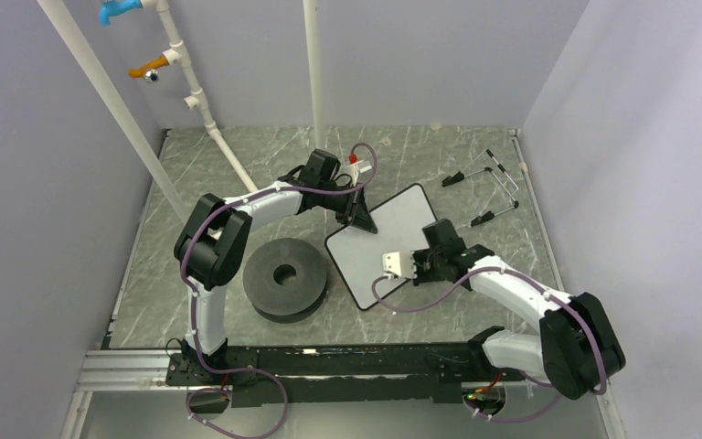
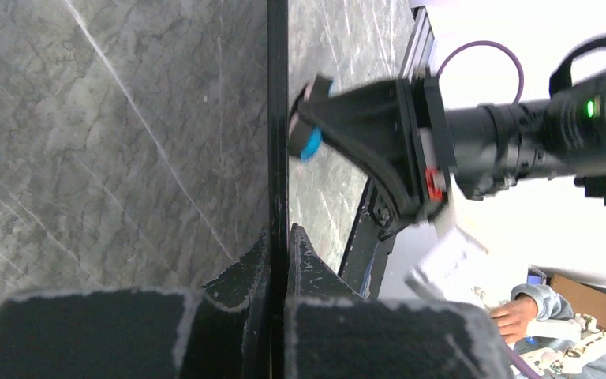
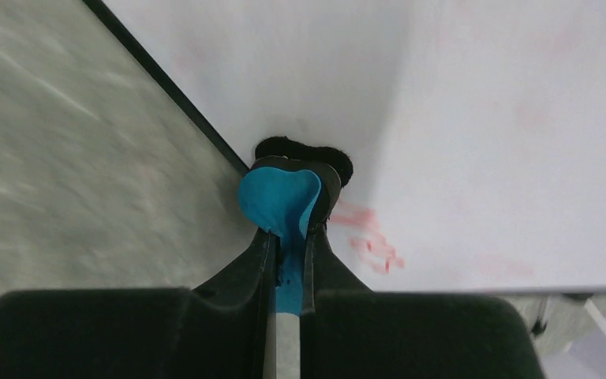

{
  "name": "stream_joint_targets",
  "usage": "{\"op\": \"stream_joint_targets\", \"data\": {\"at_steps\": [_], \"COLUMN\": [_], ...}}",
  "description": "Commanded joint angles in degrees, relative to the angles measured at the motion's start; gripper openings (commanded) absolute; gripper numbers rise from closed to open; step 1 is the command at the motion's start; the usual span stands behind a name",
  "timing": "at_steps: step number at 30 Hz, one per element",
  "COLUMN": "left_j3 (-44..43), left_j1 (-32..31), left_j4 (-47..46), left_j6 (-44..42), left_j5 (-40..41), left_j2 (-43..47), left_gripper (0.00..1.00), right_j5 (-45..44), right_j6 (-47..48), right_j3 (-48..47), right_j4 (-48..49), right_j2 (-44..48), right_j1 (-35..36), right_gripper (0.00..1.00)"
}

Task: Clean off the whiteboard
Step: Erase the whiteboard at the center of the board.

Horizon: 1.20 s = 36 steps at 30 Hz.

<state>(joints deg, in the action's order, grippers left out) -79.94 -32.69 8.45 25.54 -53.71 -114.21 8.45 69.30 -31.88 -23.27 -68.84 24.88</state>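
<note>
Centre of the top view: whiteboard (image 1: 366,261), faint red smears. Left gripper (image 2: 278,241) pinching its upper-left edge; right gripper (image 3: 288,237) pinching blue eraser (image 3: 280,197), pressed against board.

One whiteboard (image 1: 395,222), one disc (image 1: 263,285), one eraser (image 3: 278,197)

White-shelled arms (image 1: 265,203) with black joints (image 1: 212,249) — purple cables (image 1: 363,160) looping.

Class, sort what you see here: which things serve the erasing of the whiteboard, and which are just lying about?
In use: whiteboard, gripped at its edge by the left claw; blue eraser, held in the right claw.
Lying about: black disc; wire-handled clips at far right.
</note>
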Motion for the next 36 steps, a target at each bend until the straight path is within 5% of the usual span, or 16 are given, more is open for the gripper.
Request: {"op": "stream_joint_targets", "data": {"at_steps": [1, 4, 12, 17, 24, 32, 36], "left_j3": [-1.44, -0.83, -0.4, -0.47, -0.3, 1.27, 1.45], "left_j1": [-0.85, -0.8, -0.84, -0.83, -0.88, -0.74, -0.61], "left_j4": [-2.72, -2.78, -2.77, -2.94, -3.57, -4.96, -5.12], "left_j6": [0.87, 0.78, 0.5, 0.65, 1.13, 1.49, 1.35], "left_j5": [-6.53, -6.5, -6.64, -6.62, -6.62, -7.05, -7.03], "left_j2": [3.11, 3.75, 4.36, 4.66, 4.51, 5.12, 5.18], "left_gripper": [0.0, 0.0, 0.0, 0.0, 0.0, 0.0, 0.0], "right_j5": [9.29, 8.43, 8.58, 11.58, 10.07, 5.03, 6.05], "right_j6": [-4.48, -8.09, -7.87, -7.14, -11.93, -18.17, -13.27], "right_j3": [-2.7, -3.54, -4.85, -3.39, -2.46, -7.24, -3.83], "right_j4": [-1.18, 1.37, 4.86, 3.56, 2.05, 7.22, 5.79], "right_j2": [2.35, 1.75, -0.7, 0.5, 1.72, -1.17, -0.1], "right_j1": [7.74, 6.34, -12.26, -11.23, 3.27, -12.1, -12.9], "right_gripper": [0.0, 0.0, 0.0, 0.0, 0.0, 0.0, 0.0]}}
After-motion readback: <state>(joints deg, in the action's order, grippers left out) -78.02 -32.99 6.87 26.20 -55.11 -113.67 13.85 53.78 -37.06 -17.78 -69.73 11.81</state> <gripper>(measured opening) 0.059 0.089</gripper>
